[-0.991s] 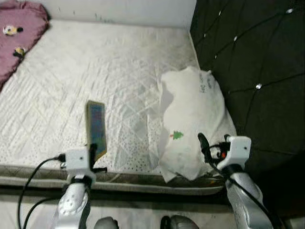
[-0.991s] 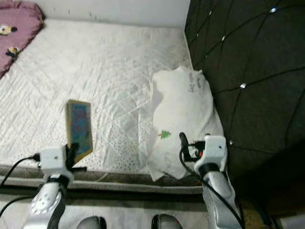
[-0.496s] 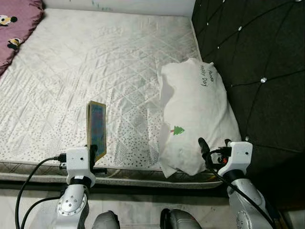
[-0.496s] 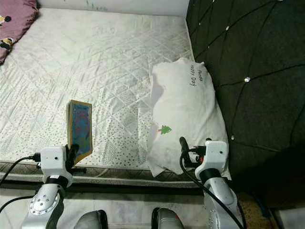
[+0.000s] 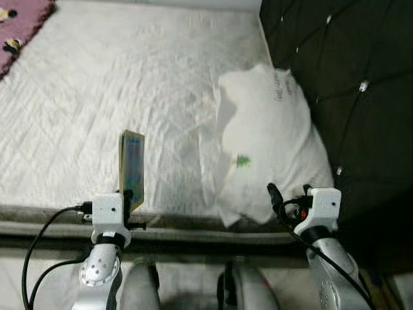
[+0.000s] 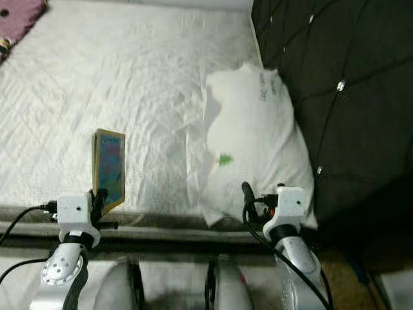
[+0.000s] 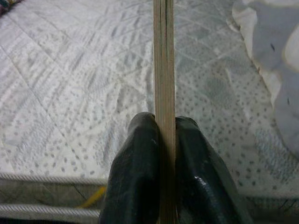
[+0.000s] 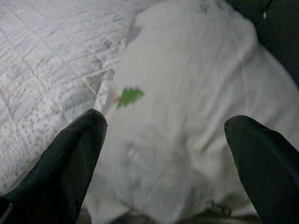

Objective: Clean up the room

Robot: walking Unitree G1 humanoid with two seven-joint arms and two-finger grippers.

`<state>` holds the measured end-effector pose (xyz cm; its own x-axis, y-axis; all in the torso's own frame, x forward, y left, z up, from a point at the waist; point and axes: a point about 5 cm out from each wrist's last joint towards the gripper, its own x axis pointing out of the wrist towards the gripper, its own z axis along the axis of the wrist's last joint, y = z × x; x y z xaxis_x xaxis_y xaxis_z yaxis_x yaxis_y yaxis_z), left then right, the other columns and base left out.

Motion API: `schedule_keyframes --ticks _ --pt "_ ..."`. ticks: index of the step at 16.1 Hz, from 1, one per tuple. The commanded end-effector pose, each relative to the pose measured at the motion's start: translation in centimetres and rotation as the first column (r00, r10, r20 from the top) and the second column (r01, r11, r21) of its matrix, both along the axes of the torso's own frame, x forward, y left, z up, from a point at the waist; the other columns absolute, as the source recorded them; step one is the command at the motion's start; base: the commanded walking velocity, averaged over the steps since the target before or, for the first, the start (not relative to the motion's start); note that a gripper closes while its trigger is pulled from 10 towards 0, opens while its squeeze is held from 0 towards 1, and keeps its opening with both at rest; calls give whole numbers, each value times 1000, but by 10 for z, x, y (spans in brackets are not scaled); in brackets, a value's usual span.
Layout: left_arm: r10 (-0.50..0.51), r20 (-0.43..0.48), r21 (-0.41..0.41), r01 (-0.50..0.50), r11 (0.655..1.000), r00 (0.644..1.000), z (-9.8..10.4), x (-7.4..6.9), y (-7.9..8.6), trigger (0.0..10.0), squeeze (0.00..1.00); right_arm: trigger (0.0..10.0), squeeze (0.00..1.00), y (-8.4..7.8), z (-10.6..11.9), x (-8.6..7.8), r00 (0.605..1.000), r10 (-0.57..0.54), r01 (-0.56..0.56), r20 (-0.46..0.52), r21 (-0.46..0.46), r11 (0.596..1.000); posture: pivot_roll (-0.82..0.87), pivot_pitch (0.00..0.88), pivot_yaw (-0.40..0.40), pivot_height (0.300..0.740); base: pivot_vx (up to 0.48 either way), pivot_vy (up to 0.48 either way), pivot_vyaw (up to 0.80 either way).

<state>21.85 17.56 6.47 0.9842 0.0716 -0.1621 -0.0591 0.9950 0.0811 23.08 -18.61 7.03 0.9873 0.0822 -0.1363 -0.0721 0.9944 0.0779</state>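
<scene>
the view has dipped since a moment ago, left gripper [image 7: 163, 154] still clamping the thin book [image 5: 132, 169] upright, right gripper [image 8: 163, 154] spread empty over the pillow [image 5: 271, 142].

pillow [image 5: 271, 142] on mattress [image 5: 116, 90], right side; headboard [image 5: 348, 77] right; book [image 5: 132, 169] left

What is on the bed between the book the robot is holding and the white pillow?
Nothing: in the left eye view, only bare quilted mattress lies between the book, pinched in the left claw, and the pillow.
</scene>
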Motion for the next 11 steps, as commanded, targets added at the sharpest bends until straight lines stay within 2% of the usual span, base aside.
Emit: schedule_keyframes --ticks 1,11 --pt "-4 32 -5 5 1000 999 8 2 1 10000 0 10000 0 -1 0 -2 1000 -3 3 -7 -2 1000 -41 178 -36 622 0 0 0" --pt "-28 28 -52 29 998 999 8 0 -1 10000 0 10000 0 1 -1 2 1000 7 -7 -14 -12 1000 -31 172 -46 622 0 0 0"
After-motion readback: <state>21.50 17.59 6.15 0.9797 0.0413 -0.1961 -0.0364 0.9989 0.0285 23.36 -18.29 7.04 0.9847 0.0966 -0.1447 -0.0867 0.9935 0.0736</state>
